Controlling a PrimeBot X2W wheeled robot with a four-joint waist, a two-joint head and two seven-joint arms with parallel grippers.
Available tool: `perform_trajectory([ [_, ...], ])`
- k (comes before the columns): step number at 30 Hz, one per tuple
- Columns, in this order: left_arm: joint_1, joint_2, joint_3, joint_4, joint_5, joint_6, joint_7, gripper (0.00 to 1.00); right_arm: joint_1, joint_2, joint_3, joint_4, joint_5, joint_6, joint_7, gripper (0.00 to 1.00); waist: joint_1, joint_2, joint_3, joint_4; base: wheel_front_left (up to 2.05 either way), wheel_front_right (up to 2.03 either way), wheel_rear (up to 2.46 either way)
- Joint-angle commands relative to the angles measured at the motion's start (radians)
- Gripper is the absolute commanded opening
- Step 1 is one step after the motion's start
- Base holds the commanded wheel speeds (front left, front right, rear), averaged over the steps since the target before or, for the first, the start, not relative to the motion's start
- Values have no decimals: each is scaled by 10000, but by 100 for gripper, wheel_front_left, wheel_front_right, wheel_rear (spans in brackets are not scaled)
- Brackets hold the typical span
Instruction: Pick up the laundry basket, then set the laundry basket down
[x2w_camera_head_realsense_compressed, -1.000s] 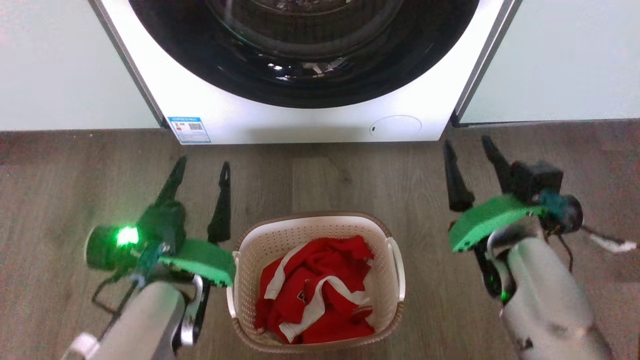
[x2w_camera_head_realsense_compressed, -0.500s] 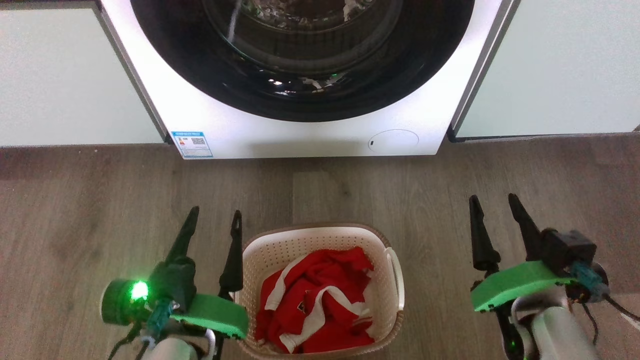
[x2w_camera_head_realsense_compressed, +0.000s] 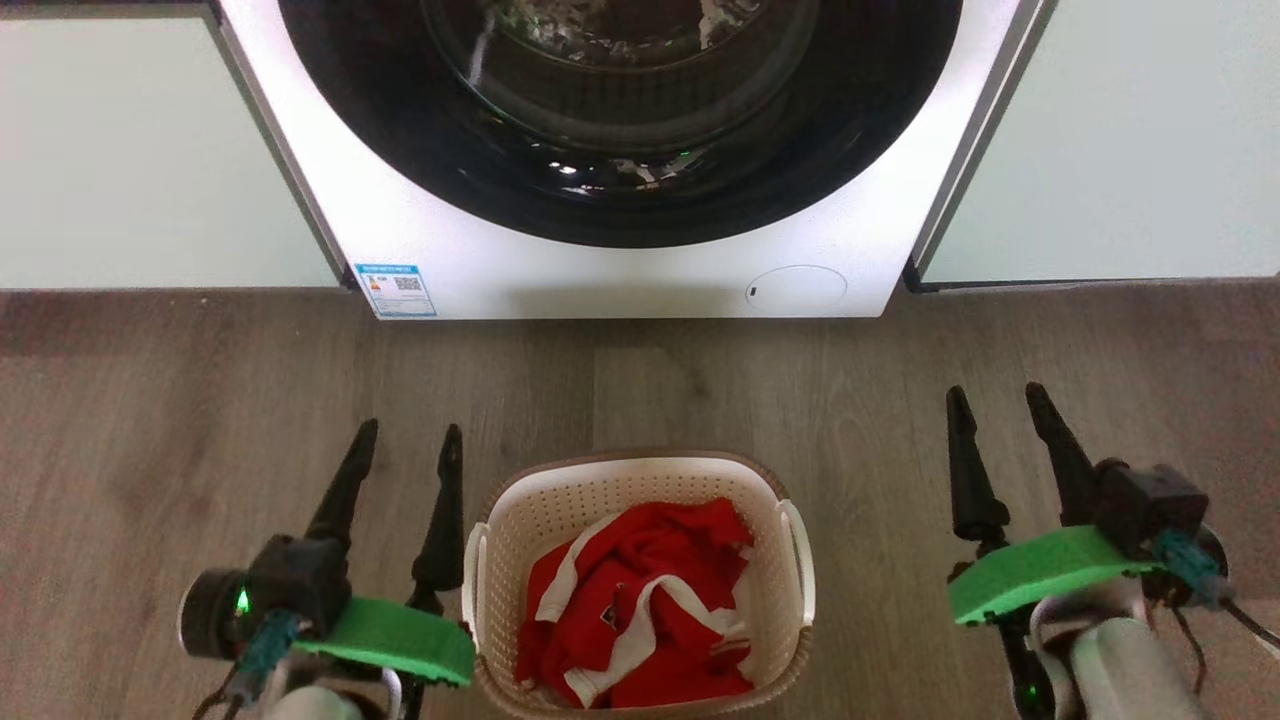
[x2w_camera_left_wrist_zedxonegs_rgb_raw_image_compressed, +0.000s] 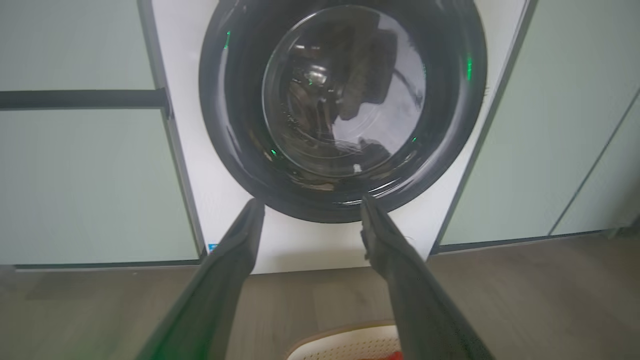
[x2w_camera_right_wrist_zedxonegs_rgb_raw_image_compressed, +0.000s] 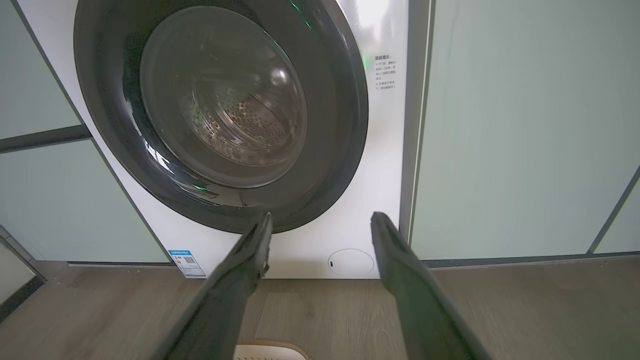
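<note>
My left pincer hangs just beside the basket, on its left side, with both dark fingers spread wide and nothing between them. Its inner finger lies close to the basket's left handle, though I cannot tell whether they touch. My right pincer is spread just as wide and is just as empty, well apart from the basket on its right side. The basket stands upright on the floor, between my two arms and centred before the washer. Bare boards lie between it and the floor's far edge, where the washer stands. Red and white clothes lie crumpled inside it, below the brown rim. Pale cabinets flank the washer on both sides. In the left wrist view, the washer's round dark door sits above my fingertips, and a strip of basket rim shows at the bottom edge, against the right-hand finger. In the right wrist view, a sliver of that rim peeks up at the bottom edge, between my fingers.
</note>
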Motion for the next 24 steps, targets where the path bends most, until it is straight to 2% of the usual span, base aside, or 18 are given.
perform_trajectory([
  [1, -307, -72, 471, -462, 30, -145, -80, 100, -69, 30, 180, -380, -14, 54, -120, 100, 1, -1, 4, 22, 0, 0, 0],
  [24, -290, -90, 488, -353, -455, -296, -80, 100, -92, 30, 361, -287, 62, 54, -120, 100, 1, -1, 14, 0, 0, 0, 0],
])
